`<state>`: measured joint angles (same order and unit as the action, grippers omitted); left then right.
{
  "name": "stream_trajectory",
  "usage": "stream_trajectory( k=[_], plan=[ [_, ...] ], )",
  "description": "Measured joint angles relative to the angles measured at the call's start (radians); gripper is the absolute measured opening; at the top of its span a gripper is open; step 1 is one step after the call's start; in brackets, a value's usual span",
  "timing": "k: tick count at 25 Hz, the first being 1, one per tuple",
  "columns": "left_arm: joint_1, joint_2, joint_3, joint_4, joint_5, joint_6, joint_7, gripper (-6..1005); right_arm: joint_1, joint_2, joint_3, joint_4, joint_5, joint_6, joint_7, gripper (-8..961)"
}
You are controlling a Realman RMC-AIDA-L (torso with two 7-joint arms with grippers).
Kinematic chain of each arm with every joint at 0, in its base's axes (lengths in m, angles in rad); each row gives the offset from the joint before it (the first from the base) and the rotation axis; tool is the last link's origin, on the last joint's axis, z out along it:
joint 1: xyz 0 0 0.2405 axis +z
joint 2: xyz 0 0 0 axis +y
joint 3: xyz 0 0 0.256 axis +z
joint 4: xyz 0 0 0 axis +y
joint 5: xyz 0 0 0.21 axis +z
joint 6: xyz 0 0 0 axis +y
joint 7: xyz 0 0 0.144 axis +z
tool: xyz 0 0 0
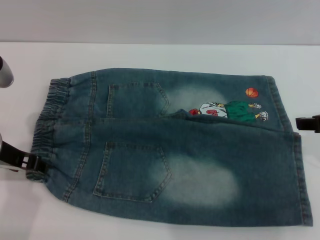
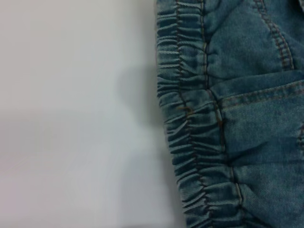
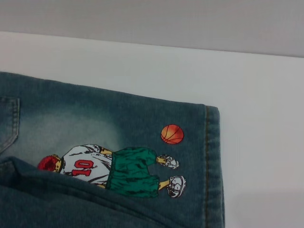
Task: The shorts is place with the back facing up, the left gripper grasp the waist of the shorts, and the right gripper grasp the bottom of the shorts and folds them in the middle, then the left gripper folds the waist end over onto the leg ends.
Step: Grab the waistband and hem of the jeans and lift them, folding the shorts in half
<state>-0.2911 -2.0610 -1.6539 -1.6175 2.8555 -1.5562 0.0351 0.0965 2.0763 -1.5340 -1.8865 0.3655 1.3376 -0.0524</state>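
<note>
A pair of faded blue denim shorts [image 1: 170, 150] with an elasticated waist lay flat on the white desk [image 1: 150, 55], back pockets up, waistband [image 1: 47, 125] to the left and leg hems [image 1: 295, 165] to the right. The near leg overlapped the far leg, partly covering a printed cartoon basketball player [image 1: 227, 111] with an orange ball [image 1: 252, 92]. The left hand [image 1: 30, 162] sat at the near-left corner of the waistband, touching it; whether it was clenched could not be told. The right hand [image 1: 307, 123] hovered just beside the hems at the right edge; its state likewise could not be told.
</note>
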Motion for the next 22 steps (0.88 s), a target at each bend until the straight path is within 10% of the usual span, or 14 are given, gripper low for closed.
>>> stream_trajectory(
  k=[11,22],
  plan=[
    [-0.009,-0.001,0.014,0.042,-0.013,0.021,-0.002,865,0.003,-0.001,0.000,0.001,-0.001,-0.001,-0.003,640],
    [-0.015,-0.001,0.023,0.054,-0.039,0.034,0.001,859,0.002,-0.001,0.001,0.001,-0.001,-0.002,-0.012,640]
  ],
)
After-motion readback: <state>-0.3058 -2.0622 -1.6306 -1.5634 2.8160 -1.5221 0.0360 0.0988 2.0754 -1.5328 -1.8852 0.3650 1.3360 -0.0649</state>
